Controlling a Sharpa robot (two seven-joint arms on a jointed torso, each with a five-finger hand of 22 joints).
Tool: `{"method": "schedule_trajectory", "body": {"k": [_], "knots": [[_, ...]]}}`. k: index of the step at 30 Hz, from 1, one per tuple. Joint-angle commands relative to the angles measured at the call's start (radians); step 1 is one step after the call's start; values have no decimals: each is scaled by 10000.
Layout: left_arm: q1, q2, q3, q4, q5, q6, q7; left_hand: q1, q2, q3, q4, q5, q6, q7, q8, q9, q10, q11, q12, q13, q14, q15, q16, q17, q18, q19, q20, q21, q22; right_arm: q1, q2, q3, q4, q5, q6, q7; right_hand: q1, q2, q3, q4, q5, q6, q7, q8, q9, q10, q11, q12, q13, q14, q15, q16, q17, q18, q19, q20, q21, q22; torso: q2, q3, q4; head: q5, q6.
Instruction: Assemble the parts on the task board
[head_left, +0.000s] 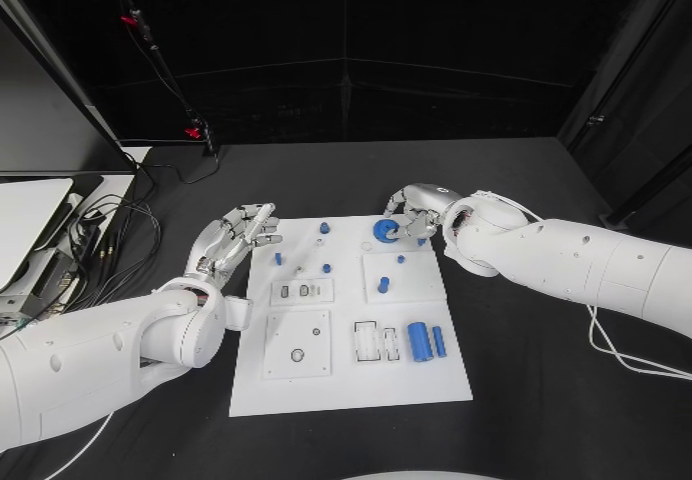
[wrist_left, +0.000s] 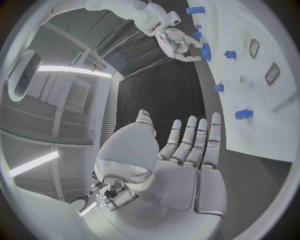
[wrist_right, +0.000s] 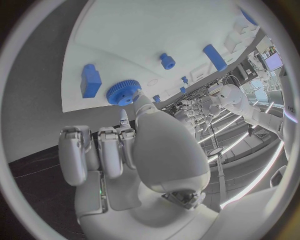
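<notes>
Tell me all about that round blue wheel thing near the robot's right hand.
The blue gear is a round, flat disc with a ridged, toothed rim and a hole or hub at its centre; it looks like plastic. It sits at the far right part of the white task board, flat on or just above it. The right hand has its fingertips at the gear's rim, apparently touching or pinching it. In the right wrist view the gear lies beside a blue block.

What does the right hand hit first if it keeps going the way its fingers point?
Probably the blue gear on the task board: the right hand has its fingers aimed at it, tips at or near its rim. Contact is unclear.
</notes>
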Motion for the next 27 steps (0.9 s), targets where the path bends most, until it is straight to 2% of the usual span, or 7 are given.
{"method": "schedule_trajectory", "body": {"k": [1, 9, 16, 22, 27], "knots": [[13, -2, 11, 16, -58, 97, 1560, 83, 16, 55, -22, 34, 12, 1491, -33, -3, -15, -16, -30, 15, -37, 56, -64, -2, 78, -54, -3, 32, -16, 14, 38, 6, -17, -179, 118, -41, 23, -39, 66, 5, -4, 47, -2, 12, -15, 1040, -91, 25, 2631, 1019, -79, 25, 2632, -72, 1058, -66, 29, 2632, -3, -1, 1, 18, -7], [13, -4, 11, 19, -58, 95, 1555, 91, 24, 56, -22, 57, 9, 1492, -34, -3, -14, -16, -29, 15, -38, 57, -66, -2, 77, -56, -3, 33, -17, 11, 97, 6, -45, -233, 202, -189, -72, -63, 132, 63, 19, 165, 8, -53, -66, 1040, -89, 25, 2631, 1019, -105, 25, 2632, -72, 1058, -103, 29, 2632, -1, -4, 0, 26, -22], [13, -7, 11, 17, -58, 101, 1533, 91, 24, 56, -22, 57, 9, 1492, -34, -3, -14, -16, -29, 15, -38, 57, -66, -2, 77, -56, -3, 33, -17, 11, 115, 6, -60, -287, -6, -283, -140, -70, 191, 108, 38, 264, 41, -133, -116, 1040, -62, 25, 2631, 1019, -97, 25, 2632, -72, 1058, -109, 29, 2632, -3, 1, -5, 37, -17], [13, -8, 11, 17, -58, 102, 1531, 91, 24, 56, -22, 57, 9, 1492, -34, -3, -14, -16, -29, 15, -38, 57, -66, -2, 77, -56, -3, 33, -17, 11, 126, 6, -70, -311, 9, -386, -178, -97, 231, 127, 58, 347, 75, -199, -155, 1040, -30, 25, 2631, 1019, -79, 25, 2632, -72, 1058, -100, 29, 2632, -1, 2, -6, 39, -18], [14, -8, 11, 18, -58, 87, 1537, 102, 29, 55, -22, 81, 6, 1491, -36, -2, -14, -16, -28, 14, -38, 57, -68, -2, 77, -58, -3, 35, -19, 10, 131, 6, -66, -277, 76, -461, -231, -141, 322, 158, 63, 575, 126, -349, -232, 1040, 19, 25, 2631, 1019, -38, 25, 2632, -72, 1058, -68, 29, 2632, -2, 1, -8, 42, -30]]}}
